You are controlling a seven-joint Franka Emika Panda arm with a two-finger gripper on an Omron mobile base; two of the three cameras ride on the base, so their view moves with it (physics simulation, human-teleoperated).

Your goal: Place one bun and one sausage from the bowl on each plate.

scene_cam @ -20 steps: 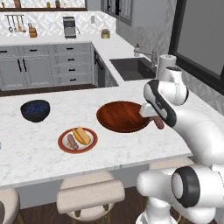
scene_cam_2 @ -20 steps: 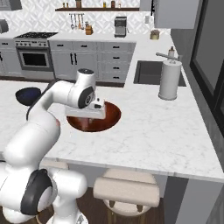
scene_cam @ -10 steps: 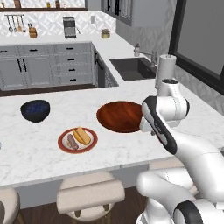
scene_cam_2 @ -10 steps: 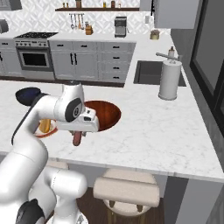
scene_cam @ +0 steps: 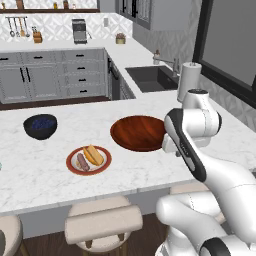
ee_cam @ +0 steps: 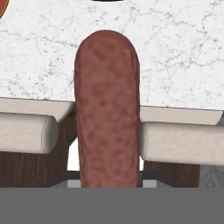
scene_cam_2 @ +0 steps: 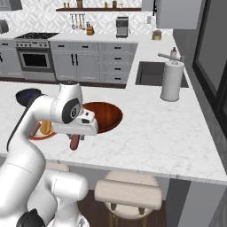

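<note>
1. I am seeing the gripper (scene_cam_2: 74,138) hanging over the front edge of the counter (scene_cam_2: 168,128), just in front of the wooden bowl (scene_cam_2: 103,116), which I am taking as my landmark.
2. The jaws are pinching a sausage (ee_cam: 107,113); in the hand view it is standing straight up from between them, filling the gap, so they are closed only as far as its thickness allows.
3. In the right base view the sausage (scene_cam_2: 74,142) is pointing downward below the white hand, its lower end stopping just short of the counter edge.
4. In the hand view the marble counter (ee_cam: 175,52) is lying behind the sausage, with the padded stools (ee_cam: 183,142) showing on either side of it below the counter edge.
5. In the left base view the bowl (scene_cam: 139,133) is sitting on the counter with the arm's white wrist just to its right; I cannot make out the jaws from this side.
6. Left of the bowl and slightly nearer to me, the red-rimmed plate (scene_cam: 89,160) is carrying a bun (scene_cam: 93,154) and a second sausage (scene_cam: 82,162) lying side by side.
7. Farther left of the bowl, a dark blue bowl (scene_cam: 40,125) is resting on the counter.
8. Behind and to the right of the bowl, a paper towel roll (scene_cam_2: 172,80) is standing upright beside the sink (scene_cam_2: 153,73).
</note>
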